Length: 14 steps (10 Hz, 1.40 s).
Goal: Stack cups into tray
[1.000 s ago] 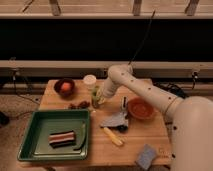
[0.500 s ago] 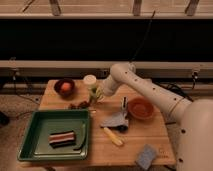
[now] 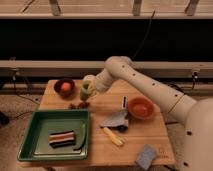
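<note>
the white robot arm's gripper (image 3: 90,88) had shifted left over the last second, from near the middle of the wooden counter (image 3: 135,137) to its back-left part, and now sat right at the small pale green translucent plastic cup (image 3: 87,92). the cup appeared slightly raised off the counter, just right of the dark red bowl (image 3: 64,86) holding an orange ball. the jaws looked closed around the cup's upper part, though the wrist hid most of them, so that grip is a judgement. the large dark green rectangular plastic tray (image 3: 36,148) lay at the front-left, well apart from the cup, with a striped block and a thin green item inside. the wide orange bowl (image 3: 140,108), a grey scoop-like item, a yellow piece and a grey-blue square sponge (image 3: 146,156) had not moved. small dark bits lay below the cup; the metal cup could not be picked out. likely meaning: cup picked, carry to tray next, no cup in tray yet.
</note>
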{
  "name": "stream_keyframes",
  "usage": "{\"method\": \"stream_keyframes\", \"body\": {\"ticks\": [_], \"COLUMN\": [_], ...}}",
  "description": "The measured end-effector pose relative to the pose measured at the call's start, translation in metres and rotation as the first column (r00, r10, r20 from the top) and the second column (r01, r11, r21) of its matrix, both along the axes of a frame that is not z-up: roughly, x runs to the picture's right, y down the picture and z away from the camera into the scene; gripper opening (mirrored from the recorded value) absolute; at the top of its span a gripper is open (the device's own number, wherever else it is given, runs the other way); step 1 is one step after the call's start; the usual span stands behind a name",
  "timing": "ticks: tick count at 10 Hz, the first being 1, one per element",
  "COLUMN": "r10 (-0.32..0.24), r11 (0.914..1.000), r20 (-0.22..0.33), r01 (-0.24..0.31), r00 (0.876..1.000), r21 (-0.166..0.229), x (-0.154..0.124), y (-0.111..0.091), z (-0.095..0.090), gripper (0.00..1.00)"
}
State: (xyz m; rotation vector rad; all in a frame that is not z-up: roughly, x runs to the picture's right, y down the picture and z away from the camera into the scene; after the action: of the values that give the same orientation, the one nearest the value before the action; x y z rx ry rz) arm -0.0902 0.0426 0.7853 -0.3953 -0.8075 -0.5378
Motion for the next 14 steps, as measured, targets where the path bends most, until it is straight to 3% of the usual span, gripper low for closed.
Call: {"method": "stream_keyframes", "body": {"ticks": [3,6,9,10,12,14], "r10": [-0.073,-0.153,-0.215,-0.229,-0.264,-0.277], "r11": [0.9959,0.9852,0.9722,0.9684,0.9599,0.9572], "r20": [0.082,0.130,0.115,0.105,0.073,0.042], "r01": [0.077,0.162,0.223,0.238,0.269,0.280], "r00": [0.994,0.980,0.970,0.968,0.962,0.960], "r21": [-0.047,-0.056,-0.070,-0.076,-0.079,-0.075], "x": [-0.028,-0.042,-0.047,-0.048,-0.052,-0.051], "y": [0.029,0.056,0.082,0.091,0.106,0.110], "z": [-0.024,-0.049,-0.044,-0.037,-0.023,-0.014], "gripper": [0.00,0.00,0.02,0.07,0.28,0.49]}}
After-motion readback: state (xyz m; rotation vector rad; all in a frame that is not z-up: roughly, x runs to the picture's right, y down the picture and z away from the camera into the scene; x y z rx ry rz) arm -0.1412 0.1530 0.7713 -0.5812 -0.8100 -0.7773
